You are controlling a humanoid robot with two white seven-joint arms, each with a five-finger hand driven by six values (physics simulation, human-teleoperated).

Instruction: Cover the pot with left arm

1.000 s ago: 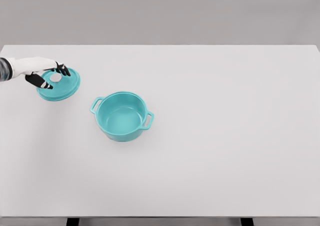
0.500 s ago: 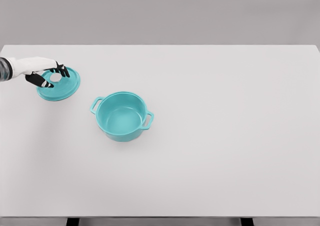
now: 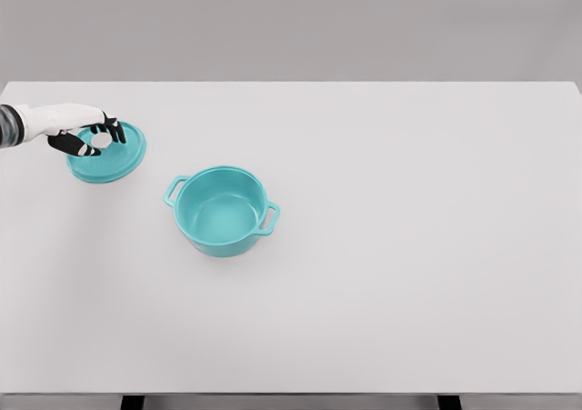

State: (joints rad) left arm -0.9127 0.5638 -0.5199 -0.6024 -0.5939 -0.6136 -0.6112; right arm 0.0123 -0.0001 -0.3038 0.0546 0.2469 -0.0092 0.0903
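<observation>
Here the left hand (image 3: 86,134) grips the lid (image 3: 114,155) knob, leaving it plainly visible; pot (image 3: 221,210) uncovered.

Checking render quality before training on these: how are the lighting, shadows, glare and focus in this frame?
Head view: light is flat and even across the white table; the open teal two-handled pot and the round teal lid cast only faint, soft shadows; no glare; edges are slightly soft everywhere, with no selective blur; the left hand over the lid's knob reads clearly.
</observation>
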